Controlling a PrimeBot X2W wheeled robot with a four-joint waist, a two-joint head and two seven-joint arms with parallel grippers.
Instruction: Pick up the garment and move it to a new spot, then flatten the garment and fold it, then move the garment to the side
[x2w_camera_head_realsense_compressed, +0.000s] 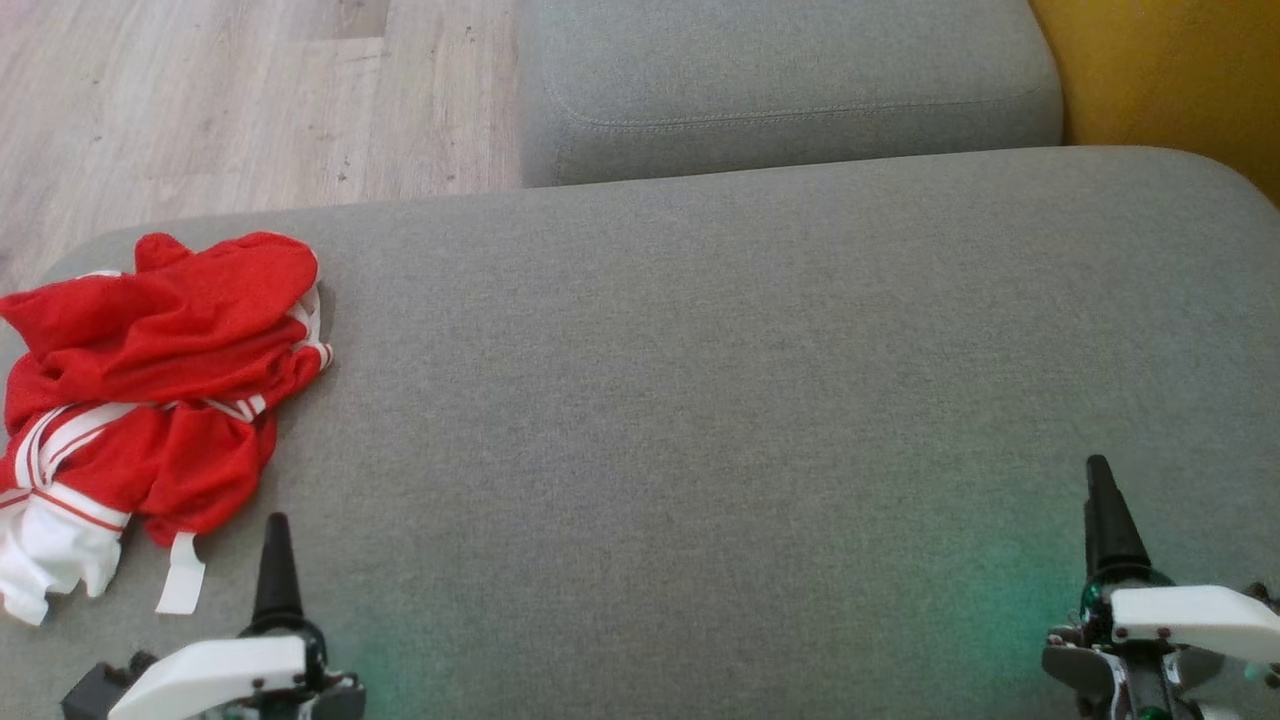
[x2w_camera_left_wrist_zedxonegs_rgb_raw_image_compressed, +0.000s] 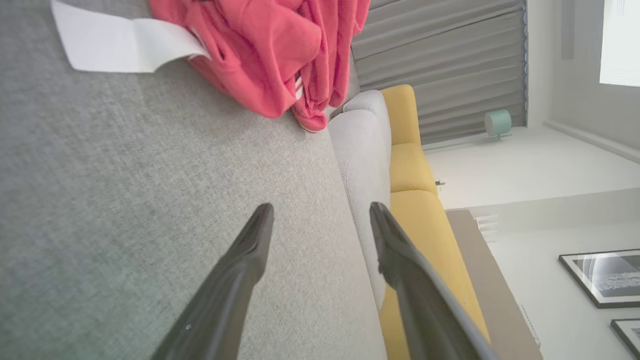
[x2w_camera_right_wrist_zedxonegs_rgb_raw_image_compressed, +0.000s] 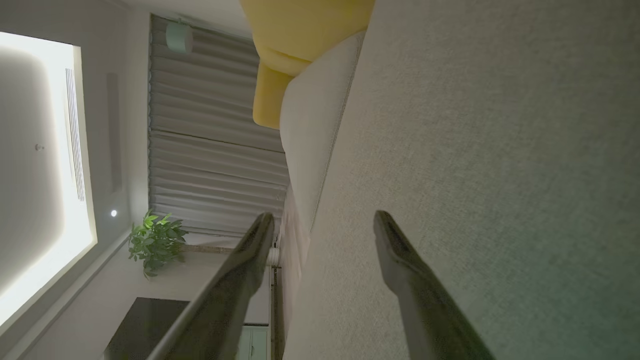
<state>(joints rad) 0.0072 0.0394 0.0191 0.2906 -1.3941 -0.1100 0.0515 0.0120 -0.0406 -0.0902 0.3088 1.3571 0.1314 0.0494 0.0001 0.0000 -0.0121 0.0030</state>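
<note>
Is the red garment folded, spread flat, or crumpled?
Crumpled. The garment lies in a bunched heap on the grey cushion, its red cloth and white stripes twisted over each other.

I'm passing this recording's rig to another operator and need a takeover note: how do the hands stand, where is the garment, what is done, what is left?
Left hand: open, empty, low over the grey cushion, just short of the red garment.
Right hand: open, empty, over bare cushion at the right.
Garment: red with white stripes, crumpled in a heap at the cushion's left end; neither hand touches it.
Done: nothing, judging by the heap.
Left: pick it up, move it, flatten, fold, set aside.
</note>
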